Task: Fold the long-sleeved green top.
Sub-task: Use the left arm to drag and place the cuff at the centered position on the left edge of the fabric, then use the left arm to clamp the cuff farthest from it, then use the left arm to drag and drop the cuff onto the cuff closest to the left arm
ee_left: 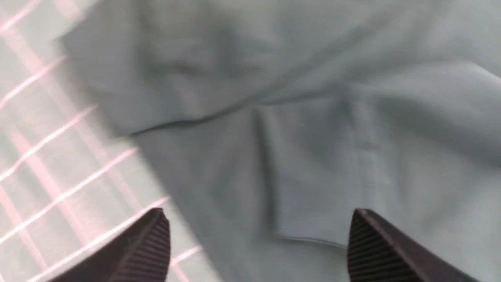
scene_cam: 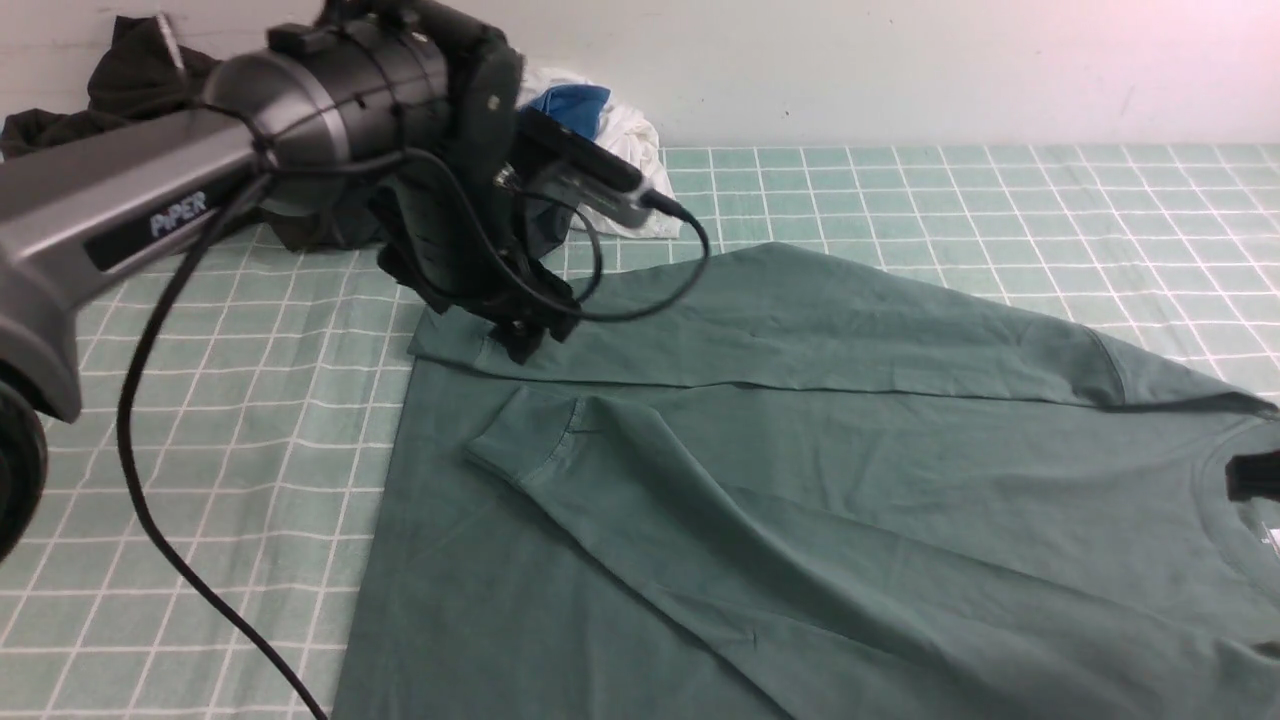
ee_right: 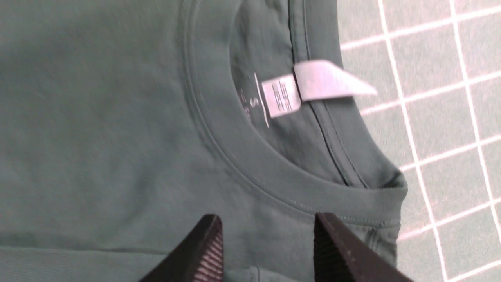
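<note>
Green top (scene_cam: 950, 470) flat on the bench (scene_cam: 250, 450), body running left to right, collar at right end, both sleeves laid inward. Left hand (ee_left: 258, 239) wide, nothing held, just above the hem end; right hand (ee_right: 268, 235) also spread and empty, over the collar end. Next fold probably turns on that long axis: left nearer the hem, right nearer the collar, so likely hem toward collar.

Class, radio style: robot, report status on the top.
Left gripper open, holding nothing. Right gripper open, holding nothing. Green top partly folded on checked surface. Nothing visibly blocking.
</note>
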